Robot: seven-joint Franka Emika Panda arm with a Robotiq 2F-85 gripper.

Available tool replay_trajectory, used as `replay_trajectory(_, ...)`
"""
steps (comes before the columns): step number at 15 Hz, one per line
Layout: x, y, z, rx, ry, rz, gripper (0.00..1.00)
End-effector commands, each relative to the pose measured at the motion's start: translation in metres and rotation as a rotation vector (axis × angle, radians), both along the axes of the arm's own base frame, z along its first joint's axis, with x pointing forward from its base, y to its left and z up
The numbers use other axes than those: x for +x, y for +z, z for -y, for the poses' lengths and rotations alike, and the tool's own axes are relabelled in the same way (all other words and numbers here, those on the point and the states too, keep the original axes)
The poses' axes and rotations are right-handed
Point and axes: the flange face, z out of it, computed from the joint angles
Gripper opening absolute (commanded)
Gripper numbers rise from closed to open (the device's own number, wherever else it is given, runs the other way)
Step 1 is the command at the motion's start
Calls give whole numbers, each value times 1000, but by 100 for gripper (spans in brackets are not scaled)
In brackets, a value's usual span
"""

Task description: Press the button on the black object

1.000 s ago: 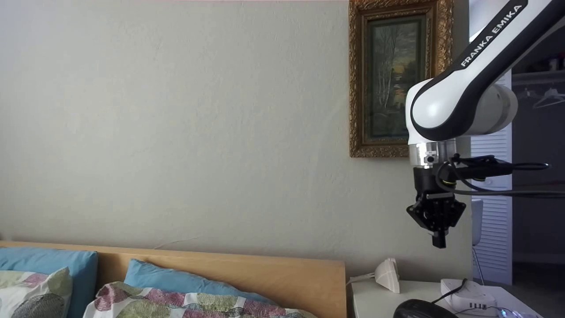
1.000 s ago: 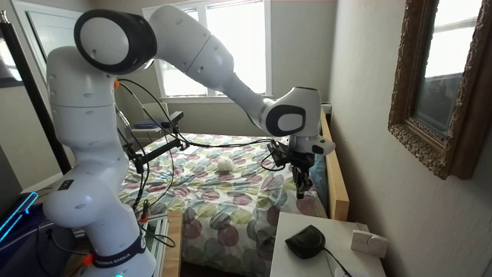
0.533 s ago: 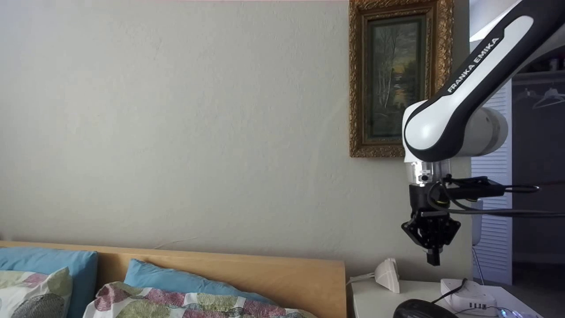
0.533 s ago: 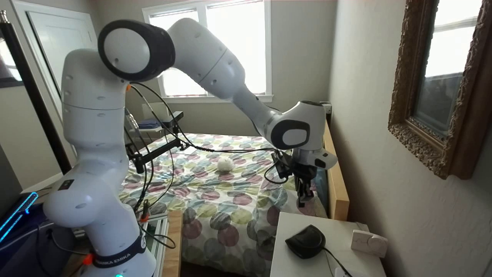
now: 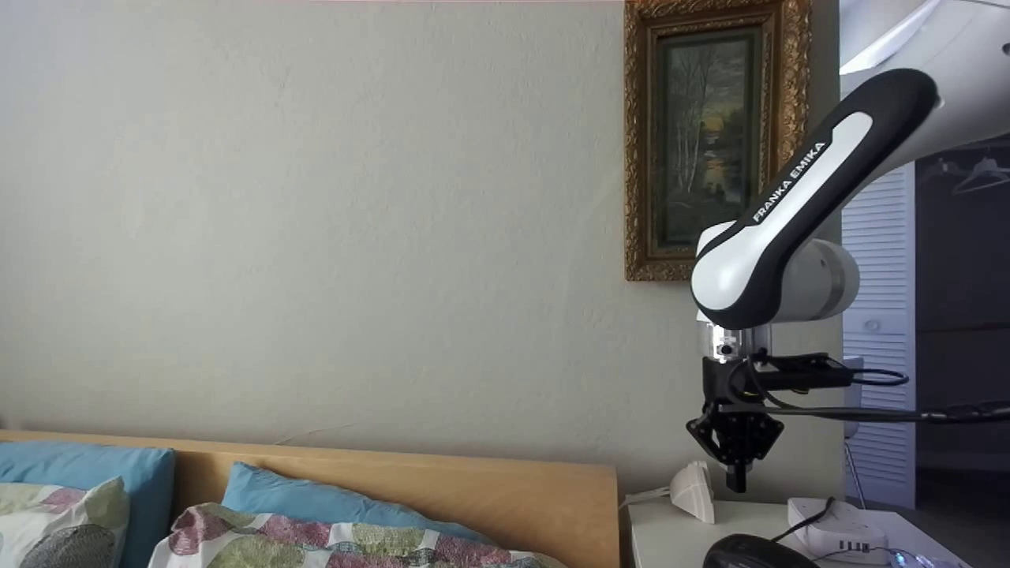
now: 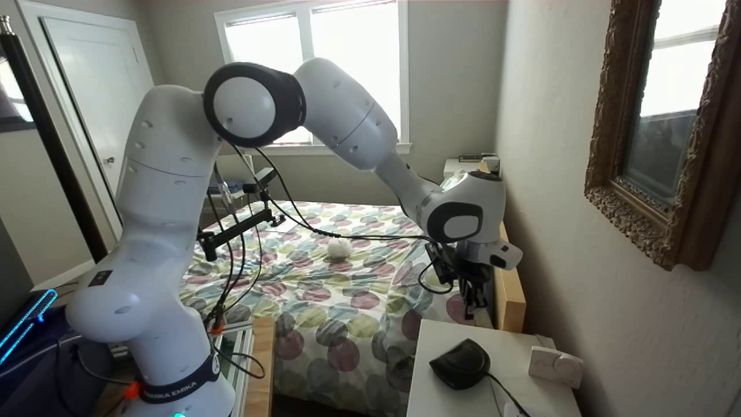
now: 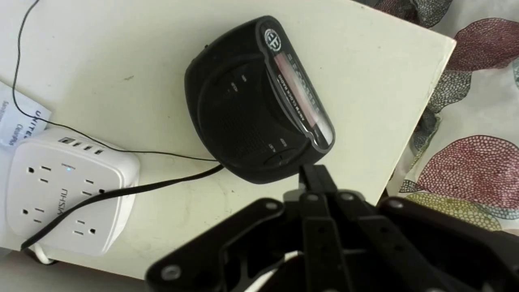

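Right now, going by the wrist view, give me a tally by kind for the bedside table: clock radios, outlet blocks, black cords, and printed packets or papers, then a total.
Clock radio: 1
Outlet block: 1
Black cords: 2
Printed packet or paper: 1
Total: 5

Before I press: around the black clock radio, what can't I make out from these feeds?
Clock radio, in an exterior view: lower part cut off by the bottom edge.
Button lettering, wrist view: too small and blurred to read surely.
Front window, wrist view: washed out, no reading legible.
Some tabletop, wrist view: covered by the gripper.
Printed paper, wrist view: cut off by the left edge.
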Motion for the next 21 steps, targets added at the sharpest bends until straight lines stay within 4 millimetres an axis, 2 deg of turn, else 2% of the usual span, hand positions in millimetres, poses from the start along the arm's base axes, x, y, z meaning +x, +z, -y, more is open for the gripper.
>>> replay_trajectory(1,25,-12,-2,0,14,17,0)
replay_trajectory(9,40,-40,6,-42,-4,-15,0)
replay_trajectory(12,40,-50,9,-46,-10,-39,0)
replay_trajectory(21,34,-61,12,-72,-19,-100,0)
